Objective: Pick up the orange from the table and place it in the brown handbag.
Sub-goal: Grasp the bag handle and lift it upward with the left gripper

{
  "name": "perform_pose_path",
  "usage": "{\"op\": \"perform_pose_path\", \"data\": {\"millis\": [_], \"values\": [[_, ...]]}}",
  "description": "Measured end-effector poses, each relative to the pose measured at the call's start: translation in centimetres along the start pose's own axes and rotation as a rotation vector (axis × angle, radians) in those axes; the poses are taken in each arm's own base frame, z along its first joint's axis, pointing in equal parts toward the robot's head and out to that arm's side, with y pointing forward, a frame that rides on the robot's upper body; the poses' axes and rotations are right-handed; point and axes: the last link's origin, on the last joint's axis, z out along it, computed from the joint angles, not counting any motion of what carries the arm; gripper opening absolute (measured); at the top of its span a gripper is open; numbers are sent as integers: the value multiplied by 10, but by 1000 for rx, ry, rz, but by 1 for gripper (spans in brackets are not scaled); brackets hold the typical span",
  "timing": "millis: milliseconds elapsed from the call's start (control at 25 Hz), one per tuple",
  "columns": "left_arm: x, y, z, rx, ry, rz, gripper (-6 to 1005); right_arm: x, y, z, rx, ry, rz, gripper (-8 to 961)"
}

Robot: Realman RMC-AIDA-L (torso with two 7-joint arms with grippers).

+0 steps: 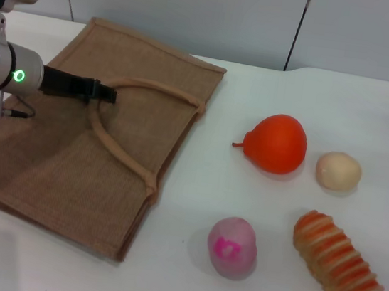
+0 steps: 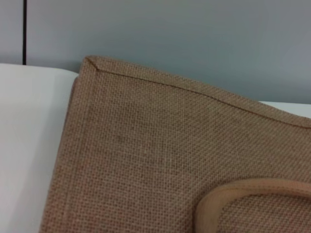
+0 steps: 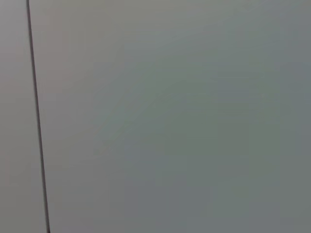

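left pincer point(image 1: 104, 93): hovering low over the bag point(image 1: 49, 162), tips sitting at the upper loop of the handle point(image 1: 118, 151); they are partly open, possibly on the strap, though i cannot tell whether it is being held.
right pincer: not showing in any view; its wrist camera is facing only a blank wall.
orange point(image 1: 276, 143): lying on the counter point(image 1: 193, 210), well apart from the bag, off toward the robot's right.
axis: stem tip pointing back toward the bag, round end facing away.
nearer arm: judging by side, the right one.
neighbours: beige ball point(image 1: 338, 171) just beside the orange; pink ball point(image 1: 232, 247) and striped oblong point(image 1: 341, 266) lying nearer the robot.
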Motion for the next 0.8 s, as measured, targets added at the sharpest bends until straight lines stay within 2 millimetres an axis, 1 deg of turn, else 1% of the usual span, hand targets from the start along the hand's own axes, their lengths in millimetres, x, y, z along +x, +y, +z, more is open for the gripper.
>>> {"op": "perform_pose_path", "data": {"millis": [200,320,440,760,800], "values": [[-1,0,0,-1,-2,1,531,0,0,0,0,0,0,802],[-4,2,3,0,-29,17,441,0,0,0,0,0,1,802],[-4,2,4,11,-45,26,351,0,1,0,-1,0,1,802],[-4,2,4,16,-51,17,339,0,0,0,0,0,1,802],[-4,2,4,17,-53,22,302,0,0,0,0,0,1,802]]}}
